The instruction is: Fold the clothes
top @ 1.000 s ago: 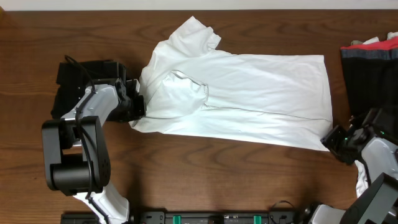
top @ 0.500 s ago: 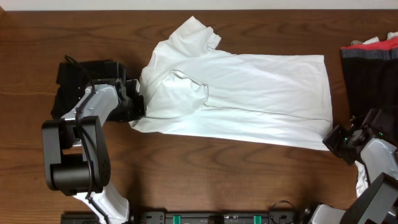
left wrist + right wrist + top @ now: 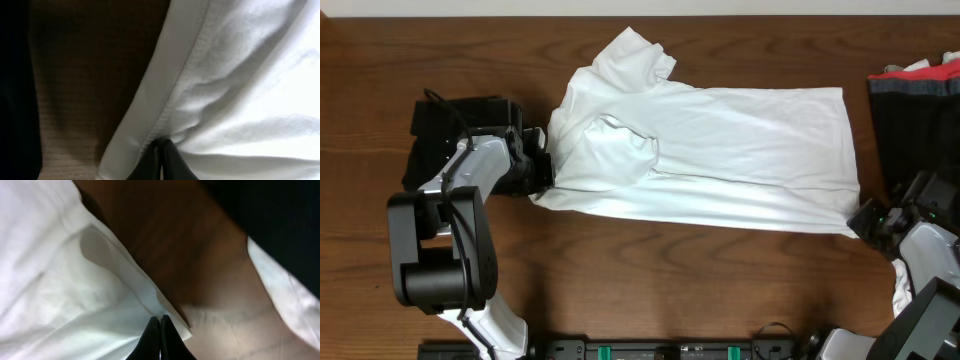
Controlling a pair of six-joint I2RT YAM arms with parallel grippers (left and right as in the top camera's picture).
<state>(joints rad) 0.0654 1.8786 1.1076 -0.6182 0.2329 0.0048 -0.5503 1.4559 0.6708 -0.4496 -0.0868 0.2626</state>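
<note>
Dark brown wood of the tabletop (image 3: 650,290) fills your overhead view, with a pale strip of wall along the far edge. The white T-shirt (image 3: 740,150) lies spread lengthwise across the middle of it, its hem toward your right and its sleeve end bunched and rumpled toward your left, one sleeve poking up at the far side.

Your left pincer (image 3: 542,172) sits low at the shirt's left edge. In the left wrist view its fingertips (image 3: 161,152) are pressed together with a stitched fold of the white cloth caught between them.

Your right pincer (image 3: 865,218) is at the shirt's near right corner. In the right wrist view its two dark fingertips (image 3: 160,327) are closed tight, with the corner of the hem pinched at their tips and bare wood just beyond.

At the right edge a dark garment pile (image 3: 920,120) with a red strip on top rests apart from the shirt.
</note>
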